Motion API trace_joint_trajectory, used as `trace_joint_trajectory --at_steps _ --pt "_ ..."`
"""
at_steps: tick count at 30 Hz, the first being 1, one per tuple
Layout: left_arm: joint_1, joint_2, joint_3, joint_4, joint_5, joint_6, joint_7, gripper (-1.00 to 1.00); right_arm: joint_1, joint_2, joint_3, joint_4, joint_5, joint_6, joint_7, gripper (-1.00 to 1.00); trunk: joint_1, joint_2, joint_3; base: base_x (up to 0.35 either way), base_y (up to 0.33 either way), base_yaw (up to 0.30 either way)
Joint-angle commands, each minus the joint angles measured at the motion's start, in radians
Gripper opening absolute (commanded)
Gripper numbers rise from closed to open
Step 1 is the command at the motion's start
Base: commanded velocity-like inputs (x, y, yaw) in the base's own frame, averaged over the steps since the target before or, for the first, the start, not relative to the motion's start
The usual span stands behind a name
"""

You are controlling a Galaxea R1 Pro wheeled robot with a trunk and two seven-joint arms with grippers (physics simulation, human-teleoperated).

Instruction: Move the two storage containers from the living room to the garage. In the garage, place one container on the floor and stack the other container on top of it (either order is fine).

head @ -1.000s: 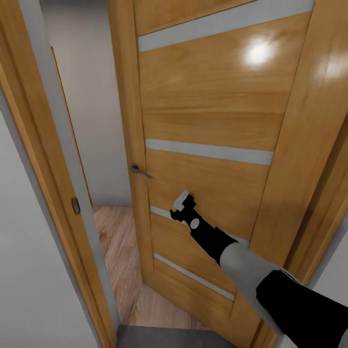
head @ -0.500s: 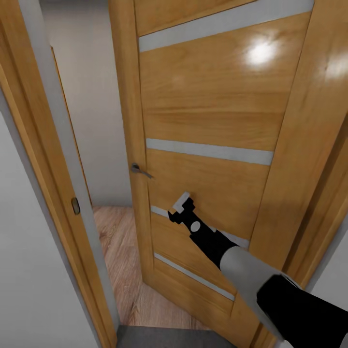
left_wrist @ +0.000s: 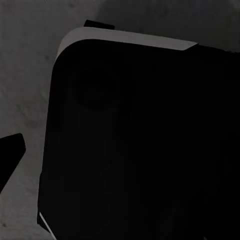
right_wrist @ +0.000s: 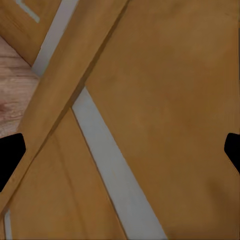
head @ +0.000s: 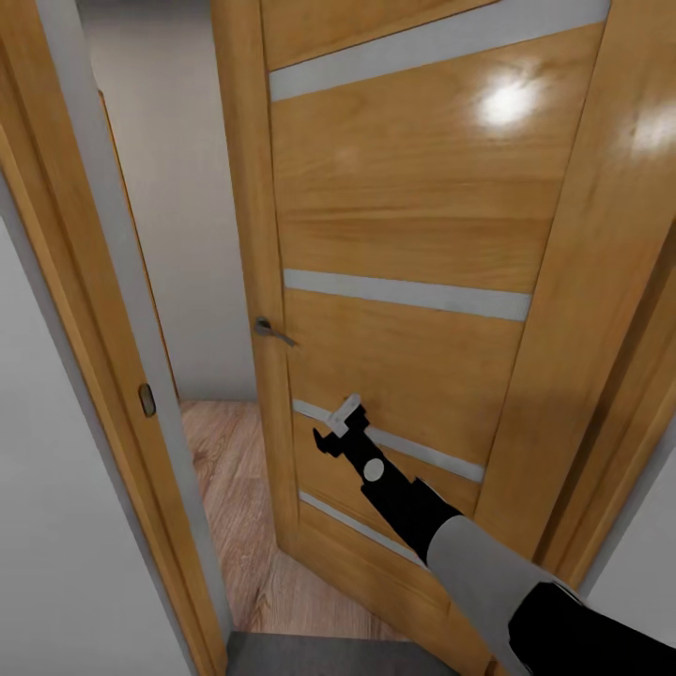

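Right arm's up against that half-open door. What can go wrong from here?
1. The right gripper sits at the door panel with open fingers and no hold; a push may slide along the smooth wood.
2. The gap to the door frame looks narrow, so the base may clip it.
3. The handle could snag the arm.

My right arm (head: 488,573) reaches forward and up-left from the lower right of the head view: black upper sleeve, grey forearm, black wrist. Right tool (head: 336,424) at its end, fingers spread, both dark, a pale part of the tool between them. In the right wrist view both fingertips (right_wrist: 10,155) show as dark tips at opposite edges, wide apart, nothing between them. In the left wrist view one dark fingertip (left_wrist: 11,150) of my left tool shows at the edge; its state can't be read.
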Motion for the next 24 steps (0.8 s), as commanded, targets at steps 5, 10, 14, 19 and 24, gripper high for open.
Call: trace_joint_trajectory --at_steps 5,10,14,19,24 --pt "0.000 0.000 0.000 -0.001 0.006 -0.001 0.000 1.00 0.014 0.000 0.004 -0.002 0.008 -0.026 -0.007 1.00 0.000 -0.001 -0.001 0.000 0.000 0.000" --pt "0.000 0.000 0.000 -0.001 0.006 -0.001 0.000 1.00 0.042 0.000 0.004 0.004 0.006 -0.017 -0.025 1.00 0.000 -0.001 -0.001 0.000 0.000 0.000" --pt "0.000 0.000 0.000 0.000 0.006 -0.001 0.000 1.00 0.044 0.000 0.004 0.006 0.004 0.026 -0.090 1.00 0.000 -0.001 -0.001 0.000 0.000 0.000" --pt "0.000 0.000 0.000 0.000 0.006 -0.001 0.000 1.00 0.045 0.000 -0.004 0.005 -0.140 0.039 -0.282 1.00 0.000 -0.001 -0.001 0.000 0.000 0.000" --pt "0.000 0.000 0.000 0.000 0.006 -0.001 0.000 1.00 0.044 0.000 0.016 -0.004 -0.433 0.047 -0.333 1.00 0.000 -0.001 -0.001 0.000 0.000 0.000"
